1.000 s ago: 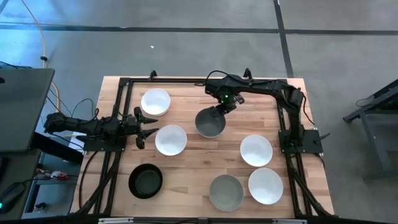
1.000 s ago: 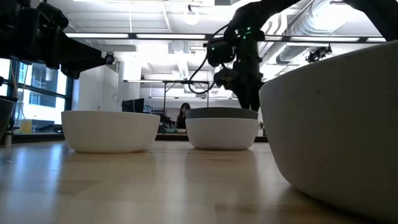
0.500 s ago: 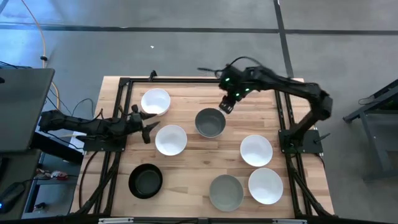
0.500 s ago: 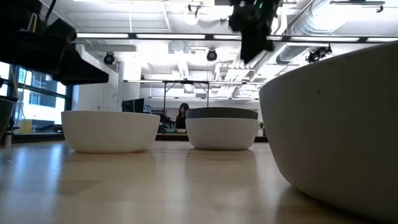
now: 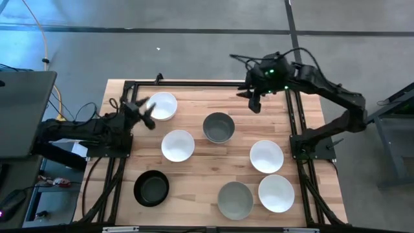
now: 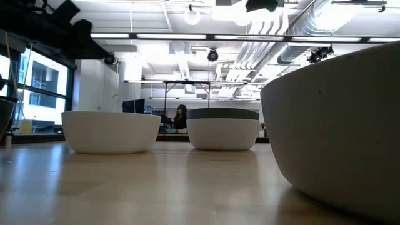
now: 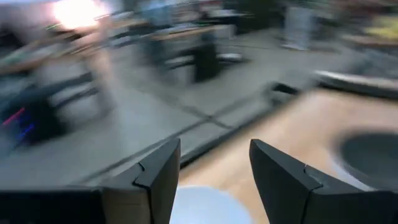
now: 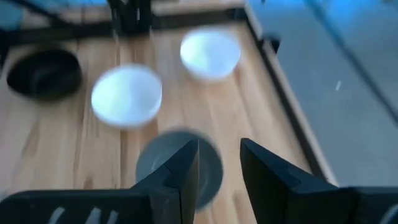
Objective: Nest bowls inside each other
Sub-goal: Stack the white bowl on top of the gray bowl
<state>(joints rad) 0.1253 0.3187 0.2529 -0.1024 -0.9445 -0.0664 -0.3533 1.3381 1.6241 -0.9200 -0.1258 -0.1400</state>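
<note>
Table (image 5: 194,169): a wooden top with eight bowls in view, all upright and all but two apart from each other. One sits inside another, so I judge the nesting is only beginning.

Grey bowl (image 5: 218,127): it sits in a white bowl near the middle of the far half of the table. In the right wrist view it (image 8: 179,165) lies under the fingers but well below them, so nothing holds it.

Right gripper (image 5: 254,103): it hangs in the air above the far edge, beside the grey bowl and higher than it. Its fingers (image 8: 176,177) stand a little apart with nothing between them, so they are released. From this height it does not block any bowl.

Left gripper (image 5: 145,111): it is at the left edge of the table, just beside the far white bowl (image 5: 162,105). Its fingers (image 7: 155,174) are part open and empty. A white rim shows between them in the left wrist view, so I think this bowl is the one it aims at.

Middle white bowl (image 5: 177,145): it is between the far white bowl and the black bowl (image 5: 151,189), near the left arm and easy for it to reach.

Right side: two white bowls (image 5: 266,156) (image 5: 276,193) and a second grey bowl (image 5: 235,199) are grouped near the right arm's base, a natural place to start a stack.

Risk: the bowls look smooth and round, so a grip on the rim may slip.
</note>
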